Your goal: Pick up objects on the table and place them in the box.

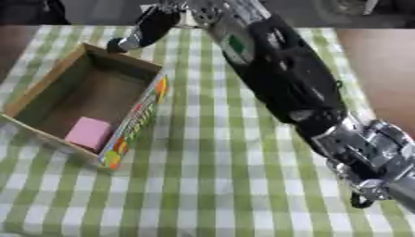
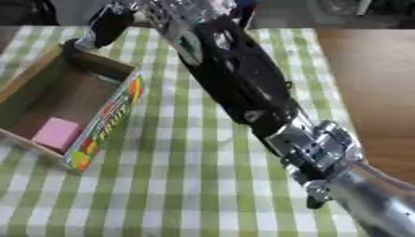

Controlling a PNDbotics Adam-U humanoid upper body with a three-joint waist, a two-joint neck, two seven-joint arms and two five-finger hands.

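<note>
box (image 1: 48, 78) whole in left eye | cropped in right | pink block (image 1: 87, 132) inside

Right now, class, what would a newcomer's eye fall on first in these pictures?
The robot's right arm, black with silver joints, stretches across the green checked tablecloth. Its robot hand reaches over the far corner of an open cardboard box on the left. Inside the box, near its front, lies a pink square block.
</note>
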